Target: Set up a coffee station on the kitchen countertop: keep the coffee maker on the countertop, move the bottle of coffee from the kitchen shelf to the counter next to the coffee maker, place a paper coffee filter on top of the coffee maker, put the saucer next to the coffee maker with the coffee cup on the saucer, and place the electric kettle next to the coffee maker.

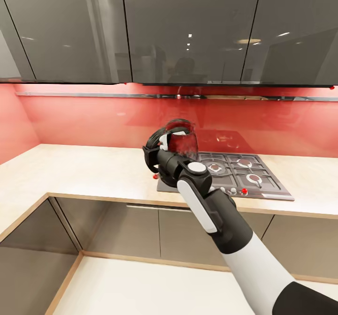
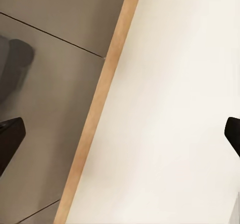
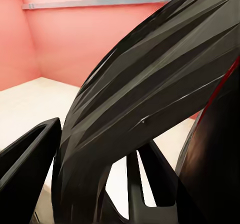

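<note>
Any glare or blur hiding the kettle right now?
Head view: electric kettle blurred, its glass tinted red by the backsplash; ceiling lights glare on upper cabinets. Right wrist view: the handle looms close, slightly soft.

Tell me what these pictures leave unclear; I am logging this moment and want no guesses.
- Right claw: in the head view the wrist hides its fingertips; whether they pinch the black loop handle is not settled.
- Clear glass-bodied electric kettle: its base is hidden behind the arm, so touching the light beige speckled countertop or lifted is unclear.
- Left claw: its fingertips are cut off by the left wrist view's edges.
</note>
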{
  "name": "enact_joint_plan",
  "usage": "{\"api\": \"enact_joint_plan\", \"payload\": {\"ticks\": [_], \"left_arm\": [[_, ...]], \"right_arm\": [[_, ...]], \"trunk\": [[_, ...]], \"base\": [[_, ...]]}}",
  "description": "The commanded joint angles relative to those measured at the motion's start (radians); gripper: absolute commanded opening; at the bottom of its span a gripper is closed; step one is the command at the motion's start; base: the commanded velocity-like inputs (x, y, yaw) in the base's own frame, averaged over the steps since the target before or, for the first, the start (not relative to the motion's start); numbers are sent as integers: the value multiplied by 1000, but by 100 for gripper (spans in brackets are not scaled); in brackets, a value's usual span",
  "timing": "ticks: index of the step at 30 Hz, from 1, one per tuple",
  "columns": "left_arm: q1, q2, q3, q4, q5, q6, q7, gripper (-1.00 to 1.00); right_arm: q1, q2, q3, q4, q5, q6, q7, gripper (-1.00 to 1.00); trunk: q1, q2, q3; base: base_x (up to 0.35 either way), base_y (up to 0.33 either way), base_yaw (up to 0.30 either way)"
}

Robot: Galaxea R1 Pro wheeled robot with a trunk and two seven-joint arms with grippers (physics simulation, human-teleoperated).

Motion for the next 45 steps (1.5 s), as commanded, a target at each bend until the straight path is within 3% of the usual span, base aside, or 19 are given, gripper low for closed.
{"api": "enact_joint_plan", "payload": {"ticks": [1,26,45], "left_arm": [[-1,-1,-8,0,9,-3,2,100],[-1,-7,-1,-1,15,-5,4,100],[-1,-7,0,-1,15,-5,3,100]], "right_arm": [[-1,-2,1,-1,-10,2,-10,-100],[0,-6,3,-1,-11,2,-10,-100],[0,-3,3,2,-9,5,-11,-100]], "trunk": [[1,-2,-2],[1,-2,-2],[1,-2,-2]], "base": [[0,0,0],[220,-133,6],[74,-76,260]]}}
